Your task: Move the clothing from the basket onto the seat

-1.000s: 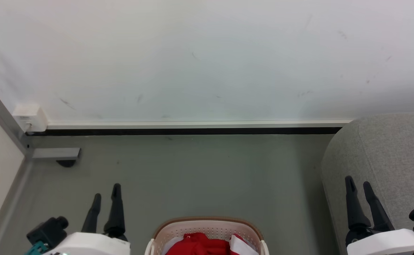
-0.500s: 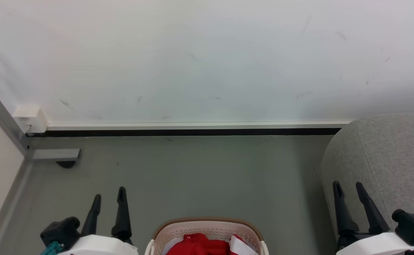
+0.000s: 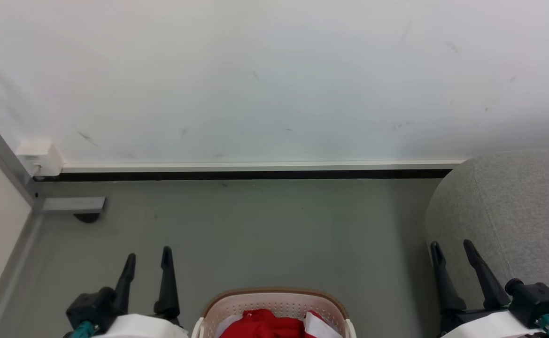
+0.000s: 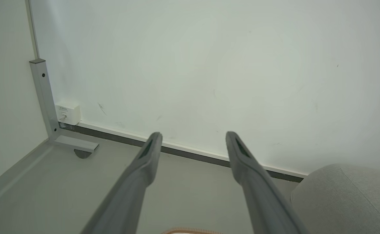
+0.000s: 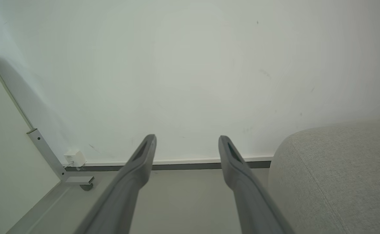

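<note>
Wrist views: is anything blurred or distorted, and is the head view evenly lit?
Left wrist view: the fingers look soft, close to the lens; the skirting runs tilted. Right wrist view: a soft shadow lies on the wall beside the panel. Head view: even light, no glare; the bottom edge cuts the basket.
</note>
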You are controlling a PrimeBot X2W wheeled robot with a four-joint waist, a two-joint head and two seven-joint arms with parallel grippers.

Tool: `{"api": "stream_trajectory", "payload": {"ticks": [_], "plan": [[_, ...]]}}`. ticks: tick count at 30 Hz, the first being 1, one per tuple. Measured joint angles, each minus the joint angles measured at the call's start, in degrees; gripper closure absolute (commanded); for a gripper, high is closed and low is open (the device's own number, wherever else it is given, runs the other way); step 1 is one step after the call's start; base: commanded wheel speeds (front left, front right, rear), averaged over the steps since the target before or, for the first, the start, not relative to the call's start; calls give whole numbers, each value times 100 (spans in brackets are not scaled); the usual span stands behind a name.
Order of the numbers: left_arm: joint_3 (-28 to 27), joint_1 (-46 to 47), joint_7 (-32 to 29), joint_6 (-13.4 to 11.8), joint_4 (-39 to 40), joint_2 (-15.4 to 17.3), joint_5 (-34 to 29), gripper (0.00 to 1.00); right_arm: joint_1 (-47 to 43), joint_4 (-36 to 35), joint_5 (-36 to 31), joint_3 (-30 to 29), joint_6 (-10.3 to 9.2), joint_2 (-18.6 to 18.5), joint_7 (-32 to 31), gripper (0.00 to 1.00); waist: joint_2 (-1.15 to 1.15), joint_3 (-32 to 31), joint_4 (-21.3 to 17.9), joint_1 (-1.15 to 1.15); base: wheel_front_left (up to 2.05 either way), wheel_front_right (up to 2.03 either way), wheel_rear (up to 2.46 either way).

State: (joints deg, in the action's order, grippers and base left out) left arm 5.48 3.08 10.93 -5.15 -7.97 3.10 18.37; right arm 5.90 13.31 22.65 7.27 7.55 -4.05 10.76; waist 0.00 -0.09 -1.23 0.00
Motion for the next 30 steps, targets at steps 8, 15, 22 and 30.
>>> {"api": "stream_trajectory", "payload": {"ticks": [8,15,22,30], "plan": [[26,-6,88,-24,38,0,-366,0,19,10,-335,67,0,0,102,0,0,1,-10,0,0,0,0],[15,-29,174,-31,67,-1,-670,0,48,9,-606,97,0,14,191,0,0,-10,-38,0,0,0,0],[18,-47,236,-38,81,-4,-948,0,59,-25,-860,131,0,22,275,0,0,-9,-57,0,0,0,0],[30,-49,335,-51,90,-15,-1256,0,71,-64,-1084,167,0,23,345,0,0,-10,-60,0,0,0,0]]}}
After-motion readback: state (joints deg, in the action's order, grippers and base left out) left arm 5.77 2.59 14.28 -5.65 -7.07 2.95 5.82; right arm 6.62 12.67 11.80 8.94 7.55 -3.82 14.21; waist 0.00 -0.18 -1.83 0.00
